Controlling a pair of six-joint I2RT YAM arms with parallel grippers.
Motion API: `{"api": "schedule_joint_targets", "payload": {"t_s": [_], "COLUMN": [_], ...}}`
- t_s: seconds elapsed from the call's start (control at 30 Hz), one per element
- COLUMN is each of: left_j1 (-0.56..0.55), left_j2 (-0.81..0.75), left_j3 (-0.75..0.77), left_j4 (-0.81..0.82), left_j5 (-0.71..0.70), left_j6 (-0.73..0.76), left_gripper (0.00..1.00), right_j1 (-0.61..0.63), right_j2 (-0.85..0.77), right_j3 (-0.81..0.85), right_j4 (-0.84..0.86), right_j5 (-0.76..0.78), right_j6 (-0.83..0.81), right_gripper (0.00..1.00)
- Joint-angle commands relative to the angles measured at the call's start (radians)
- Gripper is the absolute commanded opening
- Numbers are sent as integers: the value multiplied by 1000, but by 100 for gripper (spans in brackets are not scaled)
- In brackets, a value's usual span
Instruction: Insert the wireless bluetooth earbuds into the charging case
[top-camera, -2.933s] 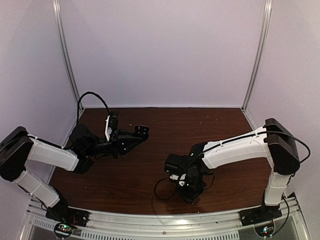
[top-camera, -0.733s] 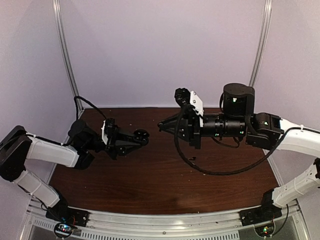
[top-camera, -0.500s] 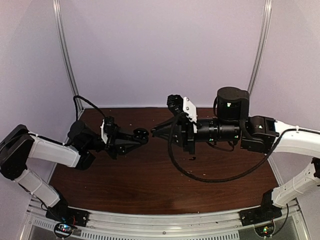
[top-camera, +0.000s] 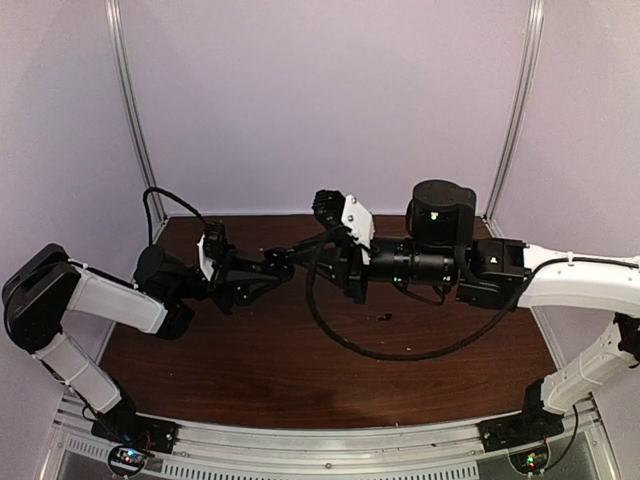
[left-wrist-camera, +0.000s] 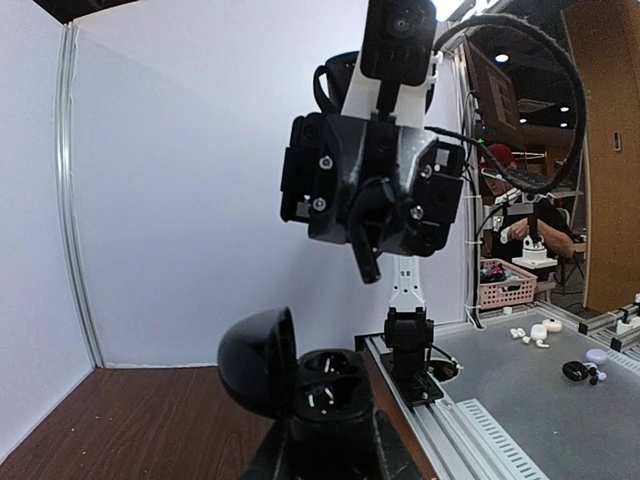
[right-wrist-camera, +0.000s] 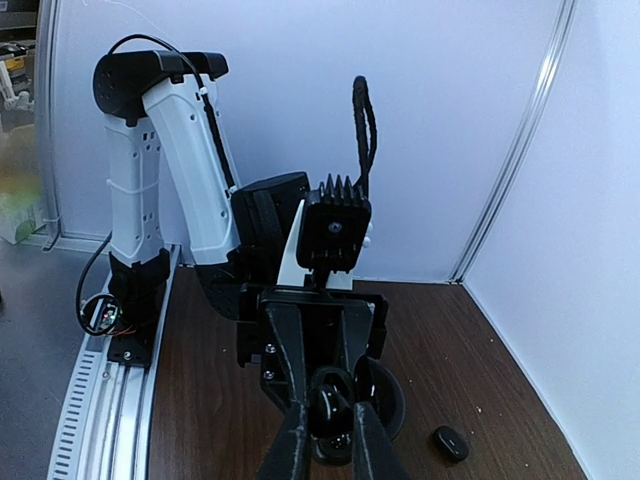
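Observation:
My left gripper is shut on the charging case, holding it above the table with its domed lid swung open. Both sockets show and look empty. My right gripper reaches in from the right, its tips right at the case. In the right wrist view its fingers are shut on one of the wireless bluetooth earbuds, a glossy black bud, just in front of the open case. A second earbud lies on the brown table; the right wrist view shows this loose earbud too.
The right arm's black cable loops low over the middle of the table. White walls close in the back and both sides. An aluminium rail runs along the near edge. A few pale specks lie near the back.
My right arm has risen from low near the front and swung left across the table, bringing its tips to the case. The left gripper has stayed nearly in place, still holding the case.

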Motion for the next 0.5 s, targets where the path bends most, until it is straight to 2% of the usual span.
{"api": "schedule_joint_targets", "payload": {"t_s": [0.0, 0.47], "left_j1": [-4, -4], "left_j2": [-24, -39], "left_j3": [22, 28], "left_j4": [15, -22], "left_j5": [-24, -34], "left_j6": [1, 15], "left_gripper": [0, 0], "right_j1": [4, 3], "right_j2": [16, 67], "right_j3": [12, 12], "right_j4": [56, 83], "right_j5": [26, 39], "right_j6": [-6, -3], "right_gripper": [13, 14]}}
